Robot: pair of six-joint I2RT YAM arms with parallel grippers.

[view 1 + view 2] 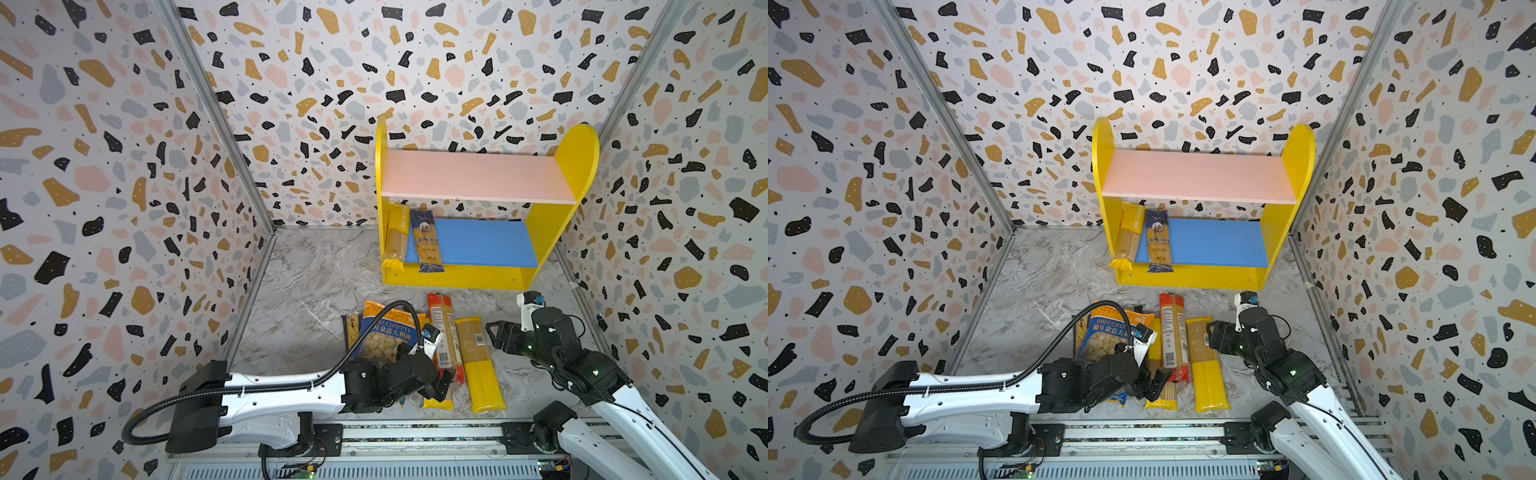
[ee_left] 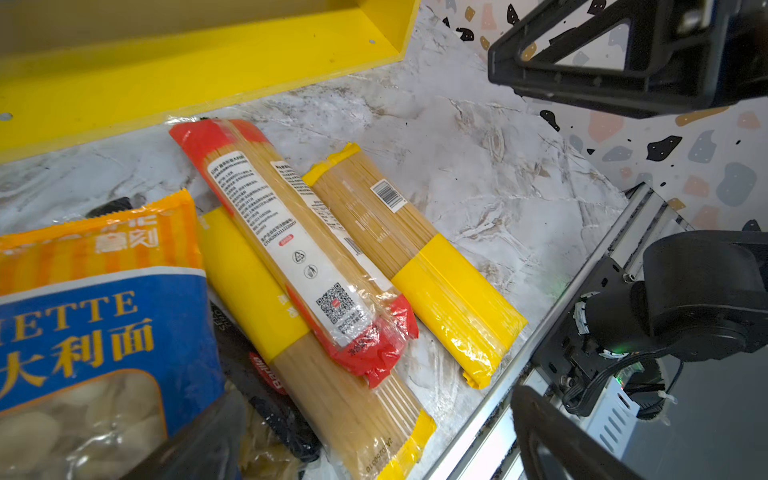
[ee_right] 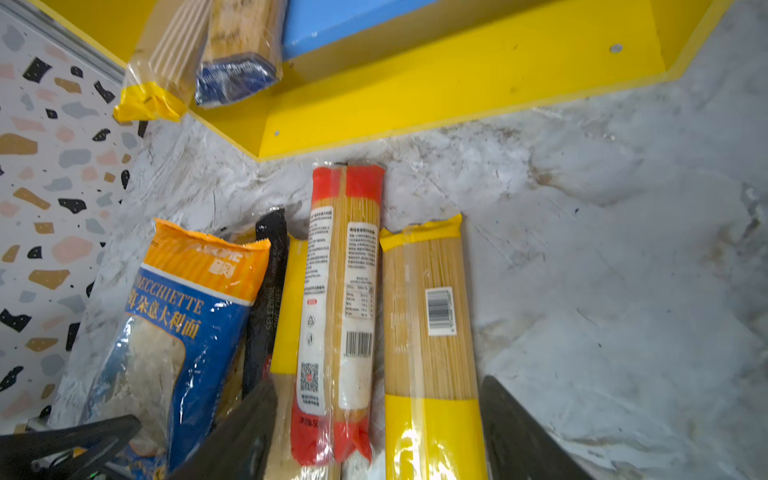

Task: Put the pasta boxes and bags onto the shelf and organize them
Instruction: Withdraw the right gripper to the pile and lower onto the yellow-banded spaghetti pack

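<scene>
The shelf (image 1: 457, 279) stands at the back with its pink board bare. A yellow spaghetti pack (image 1: 395, 237) and a dark blue one (image 1: 427, 243) lean on its blue board (image 1: 486, 243). On the marble lie the orecchiette bag (image 1: 384, 334), a dark Barilla bag (image 2: 266, 374) mostly under it, a red-orange pack (image 1: 444, 332) on a yellow pack (image 2: 353, 411), and another yellow pack (image 1: 480, 365). My left gripper (image 1: 440, 384) (image 2: 374, 451) is open over the lower yellow pack's near end. My right gripper (image 1: 498, 336) (image 3: 380, 436) hangs open beside the right yellow pack, holding nothing.
Patterned walls close in the left, back and right. A metal rail (image 1: 415, 434) runs along the front edge, just in front of the packs' near ends. Bare marble (image 1: 316, 274) lies left of the shelf and between the shelf and the packs.
</scene>
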